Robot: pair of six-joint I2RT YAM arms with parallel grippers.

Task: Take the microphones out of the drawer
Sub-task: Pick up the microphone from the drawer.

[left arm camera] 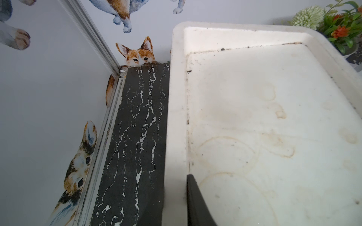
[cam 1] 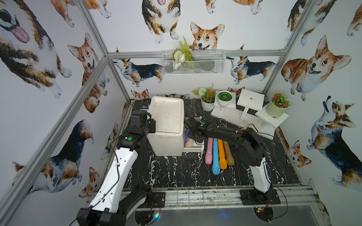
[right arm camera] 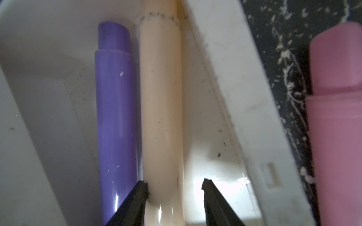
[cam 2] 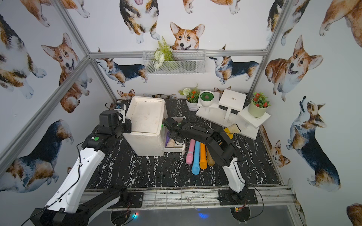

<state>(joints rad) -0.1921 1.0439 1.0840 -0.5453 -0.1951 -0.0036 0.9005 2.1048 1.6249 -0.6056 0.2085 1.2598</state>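
The drawer [cam 1: 194, 149] [cam 2: 174, 149] stands pulled out from the right side of a white cabinet [cam 1: 168, 117] [cam 2: 146, 117]. Side by side in it lie a cream microphone [right arm camera: 161, 97] [cam 1: 189, 143] and a purple microphone [right arm camera: 115, 97] [cam 1: 186, 135]. My right gripper [right arm camera: 174, 184] [cam 1: 193, 137] [cam 2: 175, 137] reaches down into the drawer, open, with its jaws either side of the cream microphone. One finger touches it beside the purple one; the other stands apart. My left gripper [left arm camera: 176, 195] [cam 1: 151, 127] is shut on the cabinet's top rim [left arm camera: 176, 117].
Pink [cam 1: 209, 150] [right arm camera: 337, 117], blue [cam 1: 215, 156], orange [cam 1: 222, 154] and brown [cam 1: 229, 154] microphones lie in a row on the black marble table, right of the drawer. A white stepped stand with potted plants [cam 1: 244, 115] fills the back right. A wire basket [cam 1: 193, 61] hangs on the back wall.
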